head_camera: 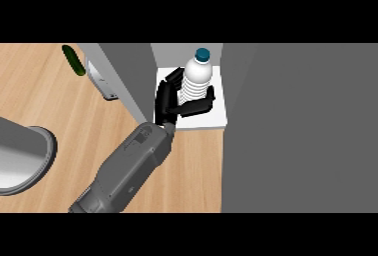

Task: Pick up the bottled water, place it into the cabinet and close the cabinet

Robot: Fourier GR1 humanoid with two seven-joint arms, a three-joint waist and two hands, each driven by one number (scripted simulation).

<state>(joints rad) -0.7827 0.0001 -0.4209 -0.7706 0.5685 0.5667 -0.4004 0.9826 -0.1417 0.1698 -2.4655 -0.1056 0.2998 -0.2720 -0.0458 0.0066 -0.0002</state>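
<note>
Left hand is curled round the bottle, thumb across its lower ribs, bottle upright on the white cabinet floor between the open door and the grey wall. Risk: pulling the hand out could tip the bottle, since it stands tall and narrow. Forearm sits near the door, so it could catch it.

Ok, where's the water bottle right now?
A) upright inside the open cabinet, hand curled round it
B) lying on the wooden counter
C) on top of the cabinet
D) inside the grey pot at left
A: the water bottle stands upright on the cabinet shelf, with the hand curled round it.
</note>
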